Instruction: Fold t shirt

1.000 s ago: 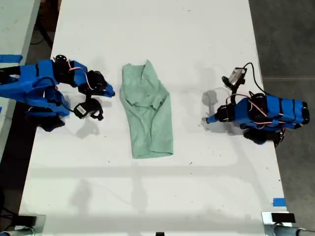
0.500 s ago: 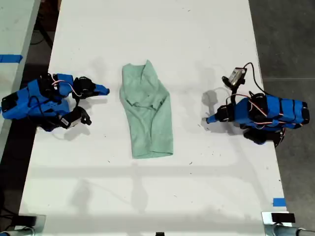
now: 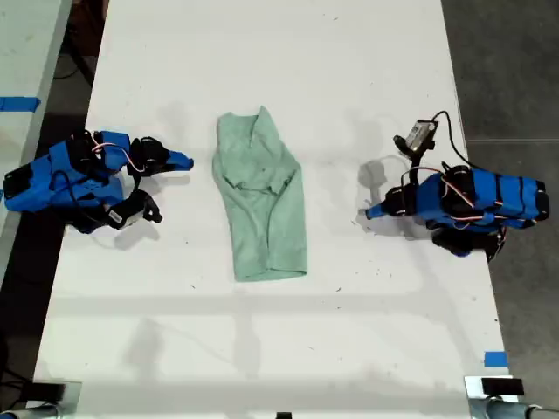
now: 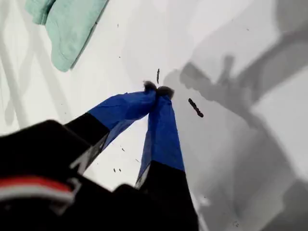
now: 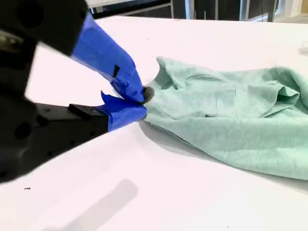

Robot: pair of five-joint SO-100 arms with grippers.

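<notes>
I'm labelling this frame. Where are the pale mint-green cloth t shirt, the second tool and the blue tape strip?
pale mint-green cloth t shirt (image 3: 262,201), exterior view, middle of the folded body.
second tool (image 5: 140,101), second wrist view, between its closed blue tips.
blue tape strip (image 3: 494,359), exterior view, its centre, on the table edge.

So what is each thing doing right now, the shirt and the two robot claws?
t shirt: lying on the white table, folded into a narrow strip, wrinkled, held by nothing.
my first gripper: shut, empty, tips low over bare table, well away from the shirt.
my second gripper: shut, empty, pointing at the shirt's collar end; the exterior view shows a gap between them.
</notes>
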